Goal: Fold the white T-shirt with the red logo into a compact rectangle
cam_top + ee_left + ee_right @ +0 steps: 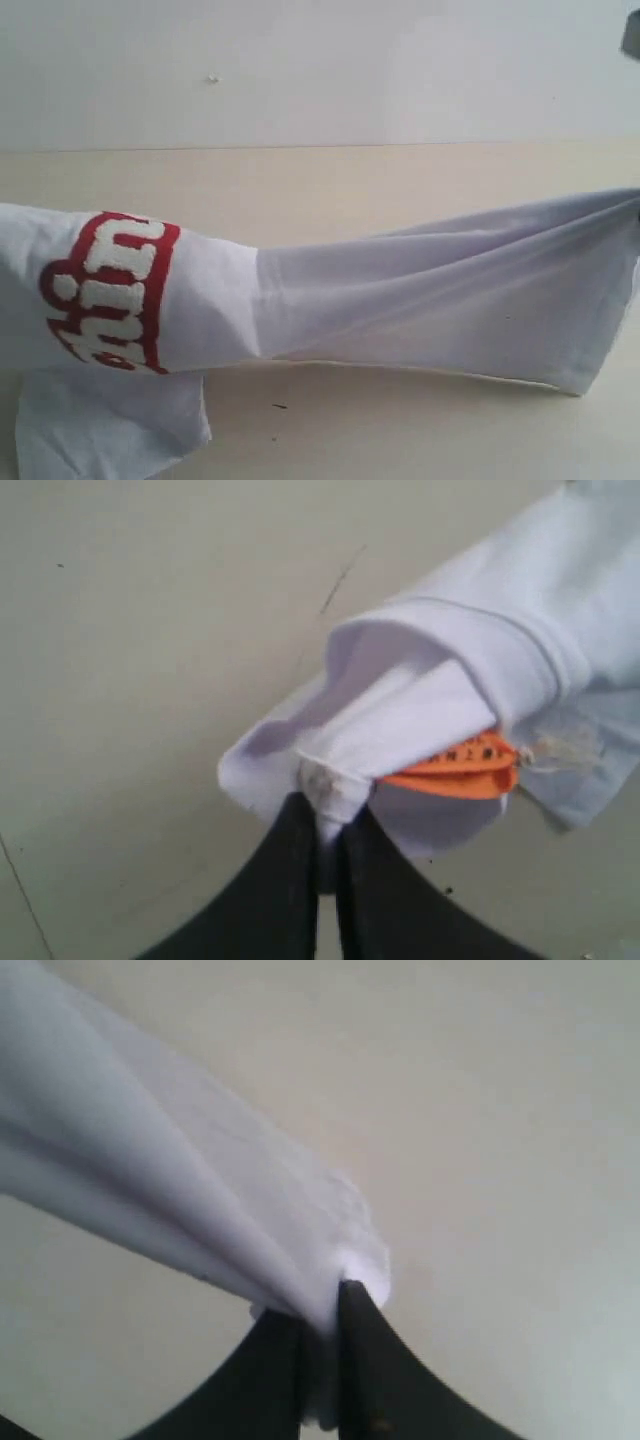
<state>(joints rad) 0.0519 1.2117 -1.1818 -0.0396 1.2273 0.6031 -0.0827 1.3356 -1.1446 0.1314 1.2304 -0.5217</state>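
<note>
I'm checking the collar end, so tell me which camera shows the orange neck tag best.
The left wrist view: the orange neck tag peeks out between folds of the white T-shirt, just beyond the left gripper. The exterior and right wrist views show the shirt but no tag.

It looked like a bare lab or test room: a smooth cream table [400,430] met a plain white wall [300,70] at its far edge.
</note>
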